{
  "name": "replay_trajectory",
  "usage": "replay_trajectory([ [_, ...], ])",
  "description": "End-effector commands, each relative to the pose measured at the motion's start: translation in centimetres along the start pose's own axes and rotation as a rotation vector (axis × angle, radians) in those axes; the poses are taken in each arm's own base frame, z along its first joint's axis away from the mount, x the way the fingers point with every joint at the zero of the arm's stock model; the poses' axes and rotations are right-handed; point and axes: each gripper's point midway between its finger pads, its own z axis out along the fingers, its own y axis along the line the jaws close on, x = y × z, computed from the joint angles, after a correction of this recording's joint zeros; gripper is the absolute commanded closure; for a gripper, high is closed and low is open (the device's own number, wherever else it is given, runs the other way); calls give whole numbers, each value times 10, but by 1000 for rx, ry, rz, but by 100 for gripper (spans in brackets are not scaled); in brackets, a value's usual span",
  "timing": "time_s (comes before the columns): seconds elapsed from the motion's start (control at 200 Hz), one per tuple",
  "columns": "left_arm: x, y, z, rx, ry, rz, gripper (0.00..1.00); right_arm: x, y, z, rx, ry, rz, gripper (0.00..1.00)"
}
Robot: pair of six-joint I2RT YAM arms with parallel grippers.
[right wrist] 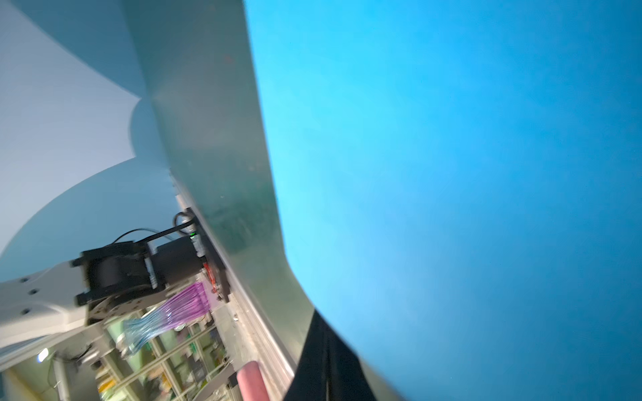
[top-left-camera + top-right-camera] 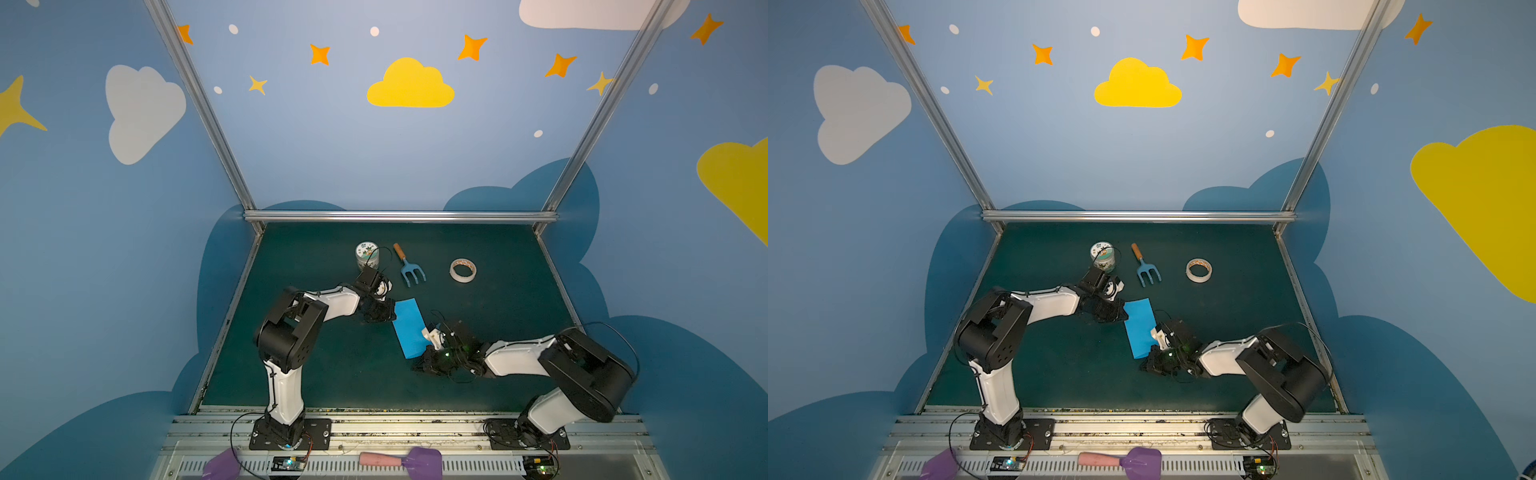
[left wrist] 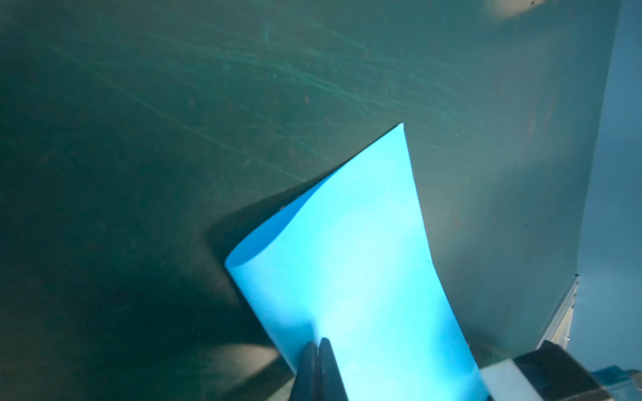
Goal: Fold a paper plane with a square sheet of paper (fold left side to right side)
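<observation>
The square sheet of paper (image 2: 409, 328) lay near the middle of the dark green table (image 2: 311, 374). In both top views it showed as a narrow bright blue oblong whose long axis ran from about 11 o'clock to 5 o'clock. The left hand (image 2: 390, 314) met it at its 10 o'clock edge. In the left wrist view its two black fingers (image 3: 307, 368) were pressed together on that edge, pinching the paper. The paper bowed up off the table there, with its shaded underside showing along one side. The right hand (image 2: 424, 357) sat at the sheet's 5 o'clock corner. In the right wrist view its dark fingers (image 1: 309, 368) were clenched on the paper's margin, and the blue surface curved away from them. Beyond the sheet, toward the far edge of the table, stood a small jar (image 2: 367, 255) at 11 o'clock. A blue fork (image 2: 410, 271) with a wooden handle lay at 12 o'clock and a tape roll (image 2: 463, 270) at 1 o'clock.
</observation>
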Motion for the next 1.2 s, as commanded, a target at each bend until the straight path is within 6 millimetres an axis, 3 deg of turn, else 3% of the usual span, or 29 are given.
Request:
replay_trajectory([
  [0.0, 30, 22, 7, -114, 53, -66, 96, 3, -5, -20, 111, -17, -11, 100],
  [0.175, 36, 21, 8, -151, 29, -80, 96, -28, 34, -41, 119, -103, -88, 100],
  [0.25, 37, 22, 9, -154, 30, -82, 96, -46, 48, -39, 125, -119, -110, 100],
  [0.375, 37, 20, 10, -150, 35, -81, 96, -67, 53, -24, 154, -116, -109, 100],
  [0.526, 37, 20, 10, -148, 40, -77, 96, -84, 52, -1, 170, -96, -103, 100],
  [0.701, 37, 19, 9, -147, 43, -72, 96, -90, 46, 17, 175, -67, -96, 100],
  [1.196, 29, 16, 10, -149, 48, -67, 96, -68, -4, 39, 246, 4, -3, 100],
])
